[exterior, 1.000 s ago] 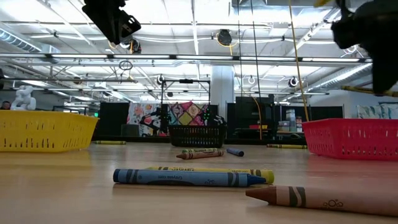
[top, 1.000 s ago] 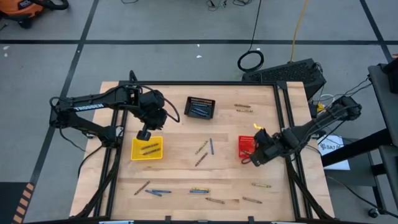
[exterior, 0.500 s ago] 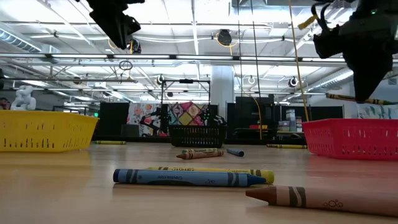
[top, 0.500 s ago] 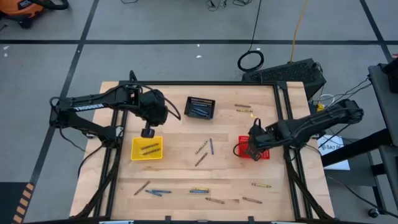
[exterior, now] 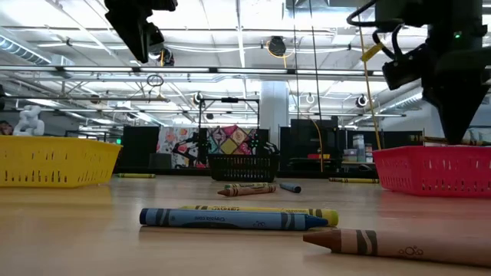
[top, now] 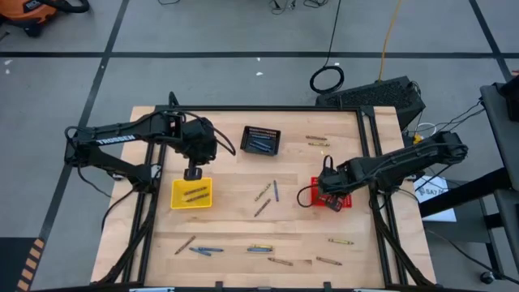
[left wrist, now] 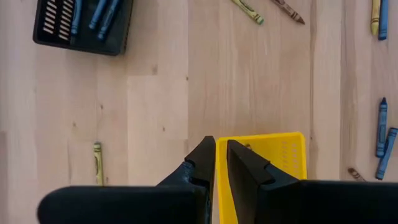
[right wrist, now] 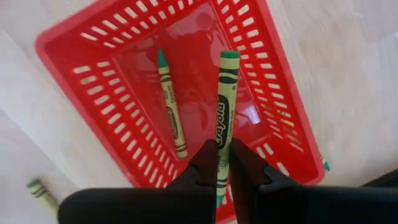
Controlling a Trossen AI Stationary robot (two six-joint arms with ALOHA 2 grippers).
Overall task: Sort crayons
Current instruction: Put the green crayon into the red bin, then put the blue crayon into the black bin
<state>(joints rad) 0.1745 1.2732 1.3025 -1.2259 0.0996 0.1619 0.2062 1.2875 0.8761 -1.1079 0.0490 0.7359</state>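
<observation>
My right gripper [top: 323, 189] hangs over the red basket [top: 339, 200], shut on a green crayon [right wrist: 224, 102]. One more green crayon [right wrist: 171, 106] lies on the basket's floor. My left gripper [left wrist: 221, 163] stands above the far edge of the yellow basket [top: 191, 193]. A narrow gap shows between its fingers, and nothing is in it. Two crayons lie in the yellow basket. The black basket [top: 261, 140] holds blue crayons. Loose crayons [top: 268, 193] lie on the table's middle. My right gripper pinches the green crayon between its two fingers near the crayon's pointed end [right wrist: 220, 154]. The fingers come from above, pointing down, and lie across the crayon. The crayon sticks out roughly level over the red basket's inside, lifted clear of it.
More loose crayons lie along the near edge [top: 243, 247], at the near right [top: 340, 242] and at the far right [top: 318, 140]. In the low view a blue crayon [exterior: 230, 219] and a brown one [exterior: 399, 244] lie close to the camera.
My right gripper has gone toward the table's far edge and down, to a spot over the red basket. Its wrist has rolled, swinging the held crayon about. My left gripper has rolled slightly in place.
</observation>
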